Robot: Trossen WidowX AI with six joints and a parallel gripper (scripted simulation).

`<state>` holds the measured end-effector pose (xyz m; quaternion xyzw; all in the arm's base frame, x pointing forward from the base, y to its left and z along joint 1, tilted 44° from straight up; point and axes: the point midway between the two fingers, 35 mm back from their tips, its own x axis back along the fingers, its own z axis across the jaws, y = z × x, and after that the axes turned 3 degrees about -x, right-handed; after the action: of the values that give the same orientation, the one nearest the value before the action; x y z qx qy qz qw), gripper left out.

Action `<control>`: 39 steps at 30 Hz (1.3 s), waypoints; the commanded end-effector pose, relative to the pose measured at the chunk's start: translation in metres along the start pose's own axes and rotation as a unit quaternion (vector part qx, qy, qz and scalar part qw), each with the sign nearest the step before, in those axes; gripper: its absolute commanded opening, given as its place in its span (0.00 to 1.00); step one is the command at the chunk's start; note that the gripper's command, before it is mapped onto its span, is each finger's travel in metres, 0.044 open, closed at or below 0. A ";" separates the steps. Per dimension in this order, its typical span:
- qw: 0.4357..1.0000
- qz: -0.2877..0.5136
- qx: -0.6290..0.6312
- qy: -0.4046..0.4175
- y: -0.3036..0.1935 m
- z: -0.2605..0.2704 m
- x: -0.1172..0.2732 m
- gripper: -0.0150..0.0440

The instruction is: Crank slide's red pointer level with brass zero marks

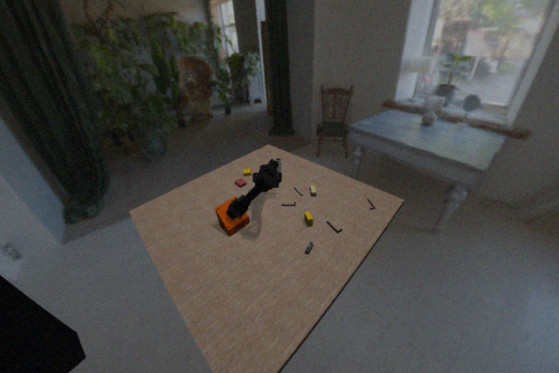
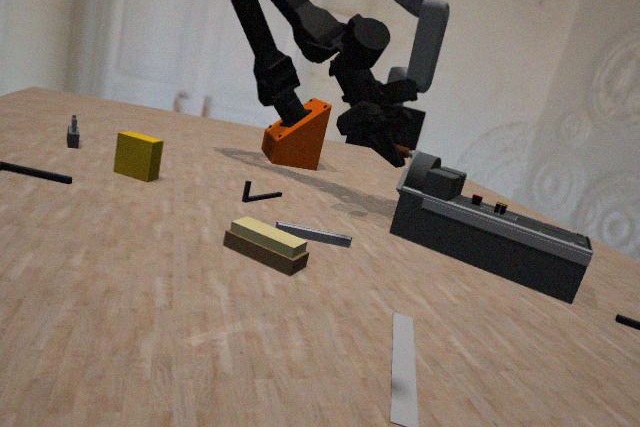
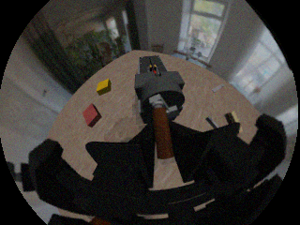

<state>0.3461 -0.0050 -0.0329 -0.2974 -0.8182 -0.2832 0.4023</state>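
The machine (image 2: 483, 251) (image 3: 159, 83) is a long dark grey box with a round hub at its crank end. Its red pointer (image 2: 476, 199) (image 3: 155, 72) sits on top, off the brass zero marks (image 2: 500, 207), on the crank side with a visible gap. My gripper (image 2: 401, 153) (image 3: 157, 122) is shut on the crank's brown handle, at the hub end of the machine. The handle (image 3: 164, 145) runs between the fingers toward the wrist camera. In the top view the arm mostly hides the machine.
On the table (image 1: 252, 287) lie a yellow block (image 2: 135, 156) (image 1: 308, 218), a cream-and-brown block (image 2: 266, 245), a grey bar (image 2: 313, 234), a flat pale strip (image 2: 404, 370) and several black angled pieces. A red block (image 3: 91, 115) and another yellow block (image 3: 103, 86) lie left of the machine in the wrist view.
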 end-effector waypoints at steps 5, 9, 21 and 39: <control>1.000 0.001 0.002 0.006 -0.006 0.011 -0.005 0.25; 1.000 0.001 0.002 0.006 -0.007 0.012 -0.007 0.25; 1.000 0.001 0.002 0.006 -0.009 0.014 -0.009 0.25; 1.000 0.001 0.002 0.006 -0.014 0.017 -0.014 0.25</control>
<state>0.3381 -0.0044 -0.0480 -0.2943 -0.8198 -0.2853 0.4000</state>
